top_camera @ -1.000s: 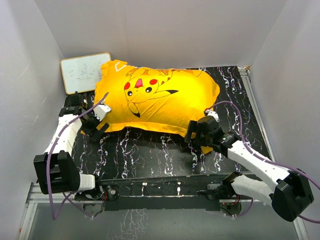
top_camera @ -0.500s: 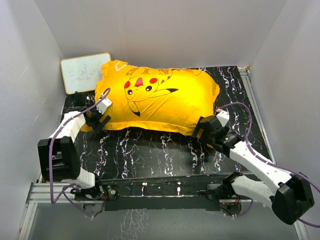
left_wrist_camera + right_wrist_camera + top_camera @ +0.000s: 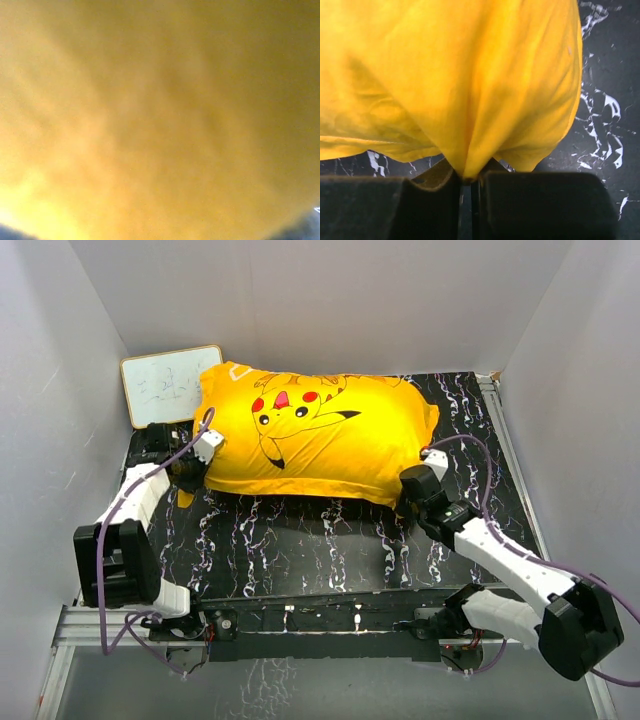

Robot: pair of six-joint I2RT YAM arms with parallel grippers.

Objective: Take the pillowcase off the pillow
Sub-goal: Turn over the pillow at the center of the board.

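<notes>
The black white-veined marbled worktop (image 3: 300,540) lies under the bright yellow thin fabric pillowcase (image 3: 330,445), reaching past it on its near side and its right. The pillowcase sits swollen and full across the far half, its Pikachu print with red cheeks facing up. The pillow inside is covered by the fabric and out of sight. A white-faced board with a pale frame (image 3: 165,387) stands just beside the pillowcase's far left corner, tilted back at the wall.

The left pincer (image 3: 197,466) is pushed against the pillowcase's left end. Its own camera shows only blurred yellow cloth, but its jaws are nearly shut. The right pincer (image 3: 469,180) is at the pillowcase's near right corner, its two dark fingers pressed together on a gathered fold of the yellow fabric.
</notes>
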